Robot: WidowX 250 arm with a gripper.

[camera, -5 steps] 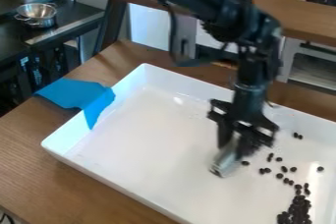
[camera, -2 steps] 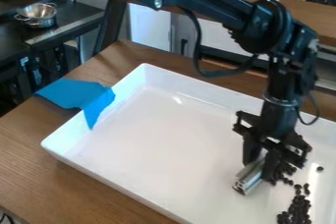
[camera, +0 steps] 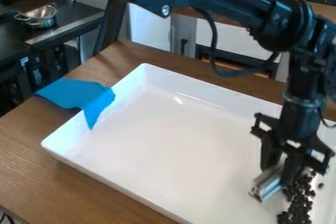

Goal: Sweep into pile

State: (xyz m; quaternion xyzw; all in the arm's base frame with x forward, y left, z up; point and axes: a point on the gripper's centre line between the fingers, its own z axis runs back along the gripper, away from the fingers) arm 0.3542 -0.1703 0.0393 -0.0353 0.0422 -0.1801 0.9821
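Observation:
My gripper (camera: 279, 169) hangs down over the lower right part of the white tray (camera: 157, 144), its fingers shut on a silvery metal cylinder (camera: 267, 184). The cylinder lies tilted near the tray floor, one end pointing down and left. Dark beans (camera: 300, 203) are gathered in a heap right beside the cylinder and the gripper, stretching down toward the tray's lower right. One bean lies slightly to the right of the heap. Part of the heap is hidden behind the gripper.
Blue tape (camera: 80, 97) is stuck over the tray's left rim and onto the wooden table (camera: 39, 154). Low tray walls surround the work area. At the back left, a metal colander (camera: 38, 16) stands on a dark counter.
The gripper has moved right and toward the camera, carrying the cylinder. The scattered beans at the right have been pushed together against the larger heap.

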